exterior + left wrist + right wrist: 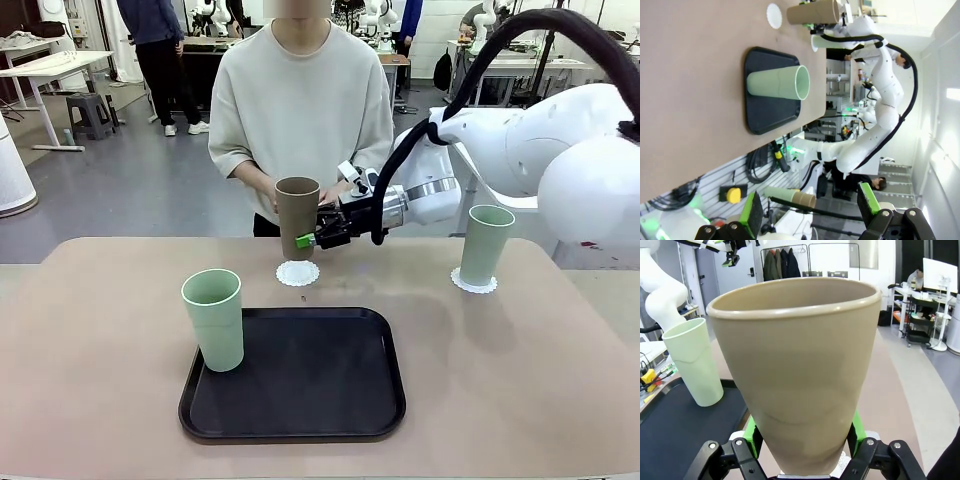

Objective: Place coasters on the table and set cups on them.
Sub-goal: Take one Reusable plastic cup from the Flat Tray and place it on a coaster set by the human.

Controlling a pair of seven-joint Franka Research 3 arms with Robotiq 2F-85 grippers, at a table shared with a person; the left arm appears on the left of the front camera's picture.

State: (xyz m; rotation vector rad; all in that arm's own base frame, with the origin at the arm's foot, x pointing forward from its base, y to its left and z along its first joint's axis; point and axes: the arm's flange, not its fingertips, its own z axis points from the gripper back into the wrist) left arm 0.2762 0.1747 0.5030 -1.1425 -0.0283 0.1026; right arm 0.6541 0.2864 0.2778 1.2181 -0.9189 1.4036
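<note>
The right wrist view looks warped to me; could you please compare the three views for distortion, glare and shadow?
Right wrist view: the brown cup looms oversized from wide-angle closeness, yet sharp. Front view: even light, soft shadows by the green cups, faint sheen on the tray. Left wrist view: rolled sideways, its right edge washed out.

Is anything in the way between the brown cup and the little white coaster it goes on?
No, nothing visible. The right gripper holds the brown cup close above the coaster, which lies bare. The black tray and the mint cup on it sit nearer the robot, out of the way.
</note>
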